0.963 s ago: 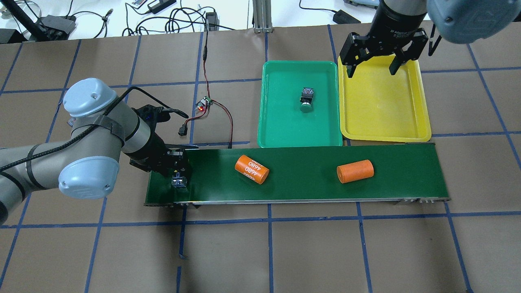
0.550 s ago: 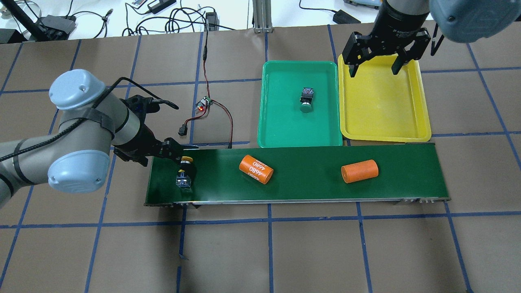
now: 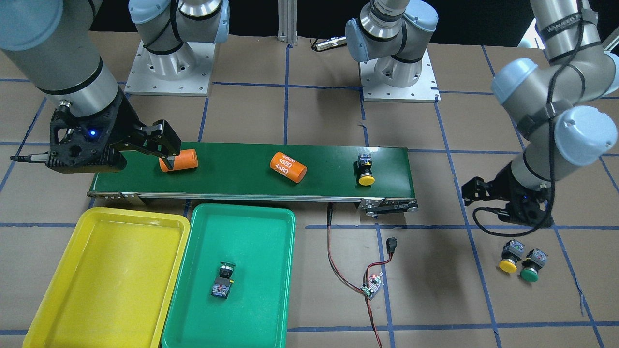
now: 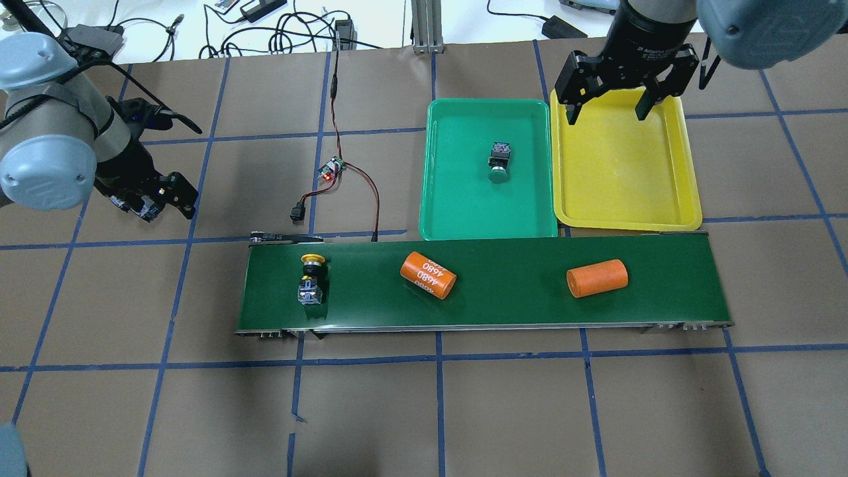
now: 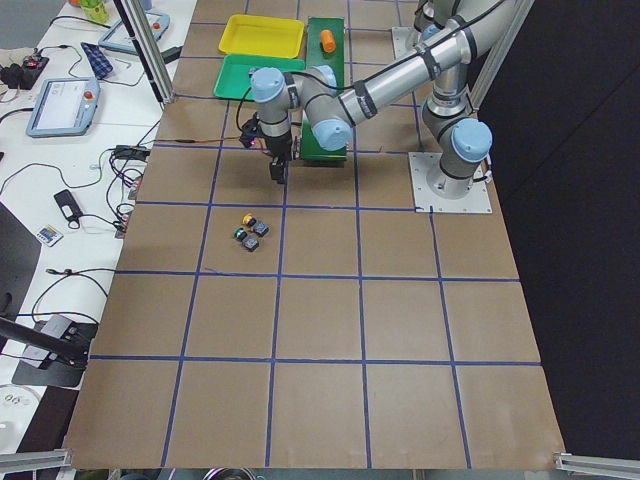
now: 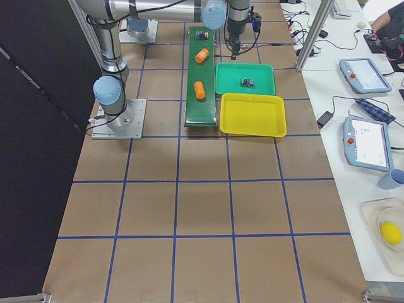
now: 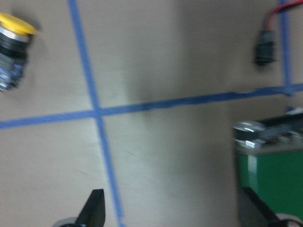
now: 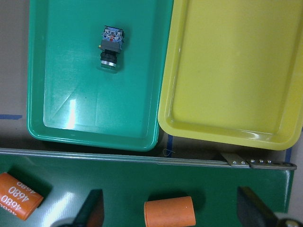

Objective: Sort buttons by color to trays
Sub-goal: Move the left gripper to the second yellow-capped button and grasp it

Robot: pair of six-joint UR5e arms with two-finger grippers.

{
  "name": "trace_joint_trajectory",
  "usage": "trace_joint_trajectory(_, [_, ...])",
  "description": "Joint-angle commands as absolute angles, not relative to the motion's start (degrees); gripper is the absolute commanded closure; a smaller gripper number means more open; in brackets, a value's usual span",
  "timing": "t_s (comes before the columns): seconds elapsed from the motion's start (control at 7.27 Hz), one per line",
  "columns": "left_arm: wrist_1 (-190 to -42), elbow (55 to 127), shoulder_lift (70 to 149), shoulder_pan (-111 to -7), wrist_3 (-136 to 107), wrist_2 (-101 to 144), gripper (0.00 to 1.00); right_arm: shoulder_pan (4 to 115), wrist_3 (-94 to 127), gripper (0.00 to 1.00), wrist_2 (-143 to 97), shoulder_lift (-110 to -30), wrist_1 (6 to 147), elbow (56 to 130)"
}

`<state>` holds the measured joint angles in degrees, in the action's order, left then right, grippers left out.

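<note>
Yellow button (image 4: 311, 277) lay crosswise on the belt (image 4: 503, 308).
Cap pointed to the edge by the green tray (image 4: 488, 231); left hand (image 7: 173, 213) and right hand (image 4: 606, 111) gaped wide, empty.

Belt (image 4: 510, 295): yellow button (image 4: 311, 279) lies near the left end, cap toward the far edge; orange cylinder marked 4680 (image 4: 428, 275) left of middle, plain orange cylinder (image 4: 596, 278) toward the right end. Green tray (image 4: 464, 202) holds a green button (image 4: 499, 161) near its centre, yellow tray (image 4: 629, 179) just beside its right rim. Right gripper (image 4: 606, 112), jaws apart, over the yellow tray's far edge.

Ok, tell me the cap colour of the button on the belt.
Yellow; the button shows best in the front-facing view.
</note>
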<state>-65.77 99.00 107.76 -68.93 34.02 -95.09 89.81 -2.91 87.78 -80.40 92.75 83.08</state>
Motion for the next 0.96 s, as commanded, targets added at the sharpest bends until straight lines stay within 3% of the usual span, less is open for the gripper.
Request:
trace_joint_trajectory(0.0, [-65.13,94.22,114.33,-65.23,44.08,-95.71,0.00,89.04,-2.90,0.00,88.06,-80.07,92.99,82.62])
trace_joint_trajectory(0.83, [-59.85,93.96,120.75,-61.00,53.54,-94.06,0.00,90.96,-1.85,0.00,88.77,-79.98,91.85,83.23])
